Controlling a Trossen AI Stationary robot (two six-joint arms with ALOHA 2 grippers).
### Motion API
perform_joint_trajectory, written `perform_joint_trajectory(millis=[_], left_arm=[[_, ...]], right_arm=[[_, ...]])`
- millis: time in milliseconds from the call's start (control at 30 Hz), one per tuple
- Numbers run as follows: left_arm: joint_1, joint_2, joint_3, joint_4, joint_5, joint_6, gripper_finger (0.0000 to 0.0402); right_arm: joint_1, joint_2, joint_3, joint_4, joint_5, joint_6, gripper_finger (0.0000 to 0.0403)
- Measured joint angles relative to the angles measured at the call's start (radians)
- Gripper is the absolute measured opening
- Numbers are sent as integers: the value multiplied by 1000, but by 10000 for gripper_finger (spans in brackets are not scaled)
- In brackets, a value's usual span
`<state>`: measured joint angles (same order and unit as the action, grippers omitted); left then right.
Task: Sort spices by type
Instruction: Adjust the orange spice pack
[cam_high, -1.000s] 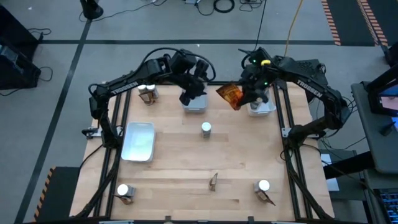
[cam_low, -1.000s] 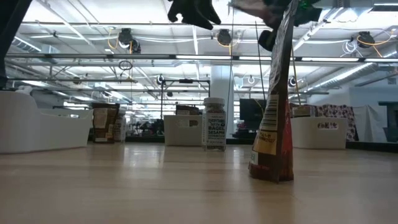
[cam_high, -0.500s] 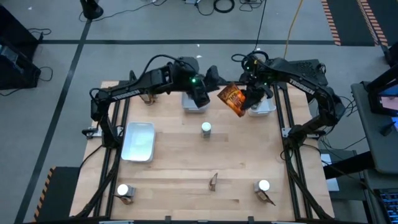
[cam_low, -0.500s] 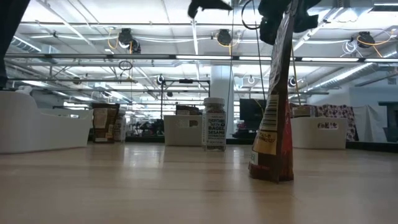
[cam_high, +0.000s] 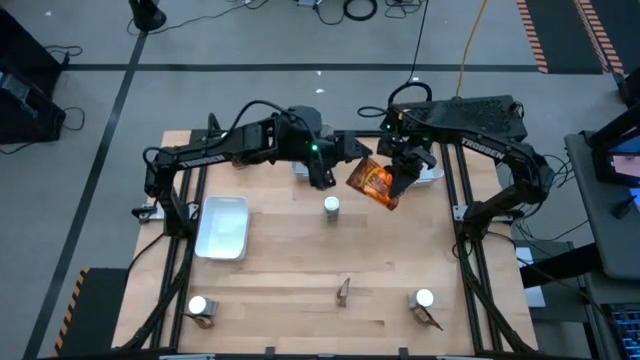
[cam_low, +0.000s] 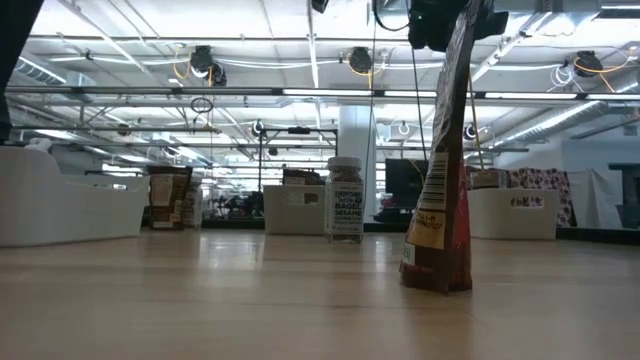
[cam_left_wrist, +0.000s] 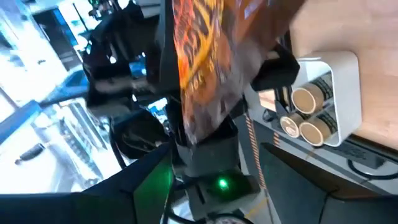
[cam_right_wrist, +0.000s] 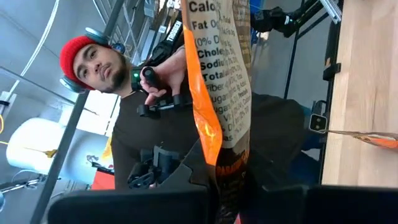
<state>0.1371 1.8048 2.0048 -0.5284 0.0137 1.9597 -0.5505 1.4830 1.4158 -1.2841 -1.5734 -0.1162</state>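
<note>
An orange and dark-brown packet (cam_high: 374, 183) hangs in the air over the far middle of the table, in my right gripper (cam_high: 402, 176), which is shut on it. My left gripper (cam_high: 343, 158) is open and level with the packet, close on its left; I cannot tell whether it touches. A white-capped jar (cam_high: 331, 206) stands on its base just nearer. Tan-topped tubs (cam_left_wrist: 306, 109) lie in a white tray (cam_left_wrist: 346, 79) at the far right. More jars and packets stand along the near edge: (cam_high: 199, 307), (cam_high: 344, 290), (cam_high: 424, 300). My right gripper pinches the packet between its two fingers at one end (cam_right_wrist: 222, 173), coming slanting from the table's far right. The packet is lifted clear of the table and stretches away from the fingers toward the left arm, its printed label side (cam_right_wrist: 219, 68) in the wrist view.
A grey tray (cam_high: 223, 226) lies at the left. Another white tray (cam_high: 303, 170) sits half under the left arm at the far edge. In the low view a packet (cam_low: 440, 225) stands close to the camera. A person in a red cap (cam_right_wrist: 81, 53) stands at the table's near side.
My right gripper has carried the packet from over the far-right tray toward the table's middle and nearer edge, turning it somewhat. My left gripper has swung right from the far-middle tray toward the packet. The two now face each other closely.
</note>
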Motion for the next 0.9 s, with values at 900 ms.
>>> perform_joint_trajectory(millis=[900], left_arm=[[-19,3,0,-63,163,10,230]], right_arm=[[-7,0,0,130,2,47,19]])
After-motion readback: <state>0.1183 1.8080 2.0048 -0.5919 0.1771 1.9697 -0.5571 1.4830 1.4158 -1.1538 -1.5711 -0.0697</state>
